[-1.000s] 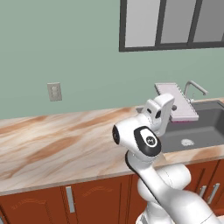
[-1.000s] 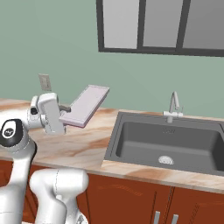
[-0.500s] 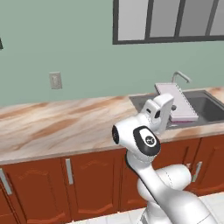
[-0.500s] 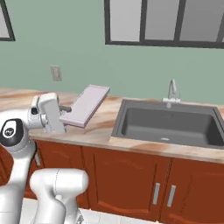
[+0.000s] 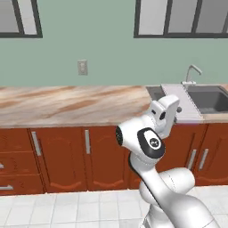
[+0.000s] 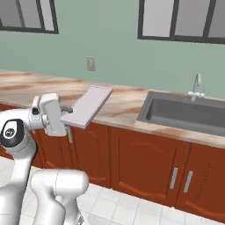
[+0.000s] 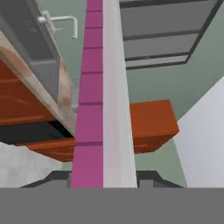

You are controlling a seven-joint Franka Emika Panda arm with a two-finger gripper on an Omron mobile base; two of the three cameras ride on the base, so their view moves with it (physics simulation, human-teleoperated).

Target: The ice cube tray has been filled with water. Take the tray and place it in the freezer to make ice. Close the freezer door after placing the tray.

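Note:
The ice cube tray (image 5: 183,101) is a thin pale lavender-white slab held level in the air in front of the counter. My gripper (image 5: 176,117) is shut on its near end. From the right base view the tray (image 6: 88,105) juts forward and to the right out of my gripper (image 6: 68,115), at about counter height. Edge-on in the hand view, the tray (image 7: 103,87) shows a pink underside and a pale top, running away from my gripper (image 7: 103,178). The freezer and its door are out of view.
A marble counter (image 5: 67,104) on red-brown cabinets (image 6: 140,160) runs along the green wall. A dark sink (image 6: 186,115) with a faucet (image 6: 197,83) sits to the right. A wall outlet (image 5: 82,67) and windows (image 6: 180,19) are above. White tiled floor (image 5: 67,209) lies below.
The whole picture has shifted: the base has backed away from the counter, so cabinets and floor now show. The tray stays held in my gripper in the same pose.

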